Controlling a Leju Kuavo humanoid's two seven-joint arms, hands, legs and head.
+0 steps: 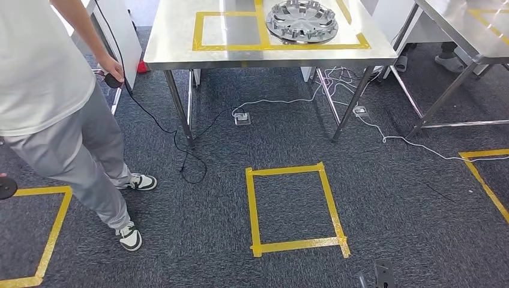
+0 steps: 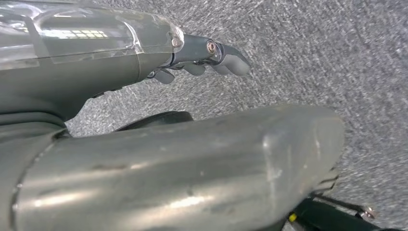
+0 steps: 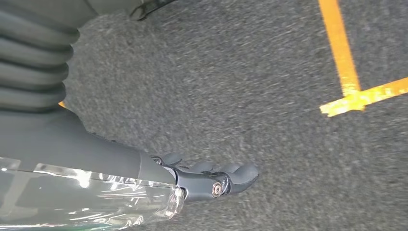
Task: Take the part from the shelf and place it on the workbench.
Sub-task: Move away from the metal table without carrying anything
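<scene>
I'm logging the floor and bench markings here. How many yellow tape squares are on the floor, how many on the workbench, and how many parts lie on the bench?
Floor tape squares: 3
Workbench tape squares: 2
Parts: 1
Total: 6

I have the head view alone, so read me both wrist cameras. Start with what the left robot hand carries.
Observer: The left robot hand holds nothing; past it there is grey carpet.
Operator: Now the right one.
Observer: The right robot hand holds nothing either, and hangs over the same carpet.
Operator: Give me a floor mark near it.
Observer: A corner of yellow tape lies on the carpet, some way beyond that hand.
</scene>
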